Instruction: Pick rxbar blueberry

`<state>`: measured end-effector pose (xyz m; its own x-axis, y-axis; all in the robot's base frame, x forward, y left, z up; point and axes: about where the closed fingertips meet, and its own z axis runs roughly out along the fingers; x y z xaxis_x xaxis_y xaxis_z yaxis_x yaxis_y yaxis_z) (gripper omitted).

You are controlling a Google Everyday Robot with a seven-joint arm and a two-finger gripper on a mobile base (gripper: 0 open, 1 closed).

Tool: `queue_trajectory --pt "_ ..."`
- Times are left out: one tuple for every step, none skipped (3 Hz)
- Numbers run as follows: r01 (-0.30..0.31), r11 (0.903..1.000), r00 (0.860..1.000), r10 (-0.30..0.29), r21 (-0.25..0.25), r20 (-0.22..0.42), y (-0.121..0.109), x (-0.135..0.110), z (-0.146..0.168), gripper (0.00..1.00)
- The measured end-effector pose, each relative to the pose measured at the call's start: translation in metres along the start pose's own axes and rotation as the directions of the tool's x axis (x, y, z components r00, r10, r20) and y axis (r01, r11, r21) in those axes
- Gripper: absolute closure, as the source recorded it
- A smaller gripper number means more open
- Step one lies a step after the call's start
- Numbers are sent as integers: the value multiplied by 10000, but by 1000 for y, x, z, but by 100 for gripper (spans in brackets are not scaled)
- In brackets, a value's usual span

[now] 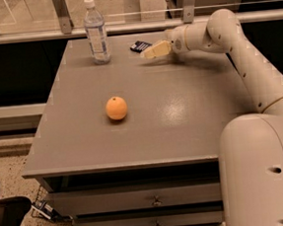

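The rxbar blueberry (139,46) is a small dark flat bar lying at the far edge of the grey table (148,134), right of the bottle. My gripper (147,53) reaches in from the right at the far side of the table, its pale fingers pointing left, the tips just at the bar's near right side. The bar lies on the table and part of it is hidden behind the fingers.
A clear water bottle (96,33) with a white cap stands at the far left of the table. An orange (116,108) sits near the table's middle left. A railing runs behind the table. Drawers lie below the front edge.
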<state>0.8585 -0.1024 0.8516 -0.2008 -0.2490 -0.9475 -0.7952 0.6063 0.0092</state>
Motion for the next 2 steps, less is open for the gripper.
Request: queue_trajectory --pt "-4 10000 10000 4 -10 6 0 0 0 0" --pt "33 10000 9999 -33 -48 -102 4 3 4 0"
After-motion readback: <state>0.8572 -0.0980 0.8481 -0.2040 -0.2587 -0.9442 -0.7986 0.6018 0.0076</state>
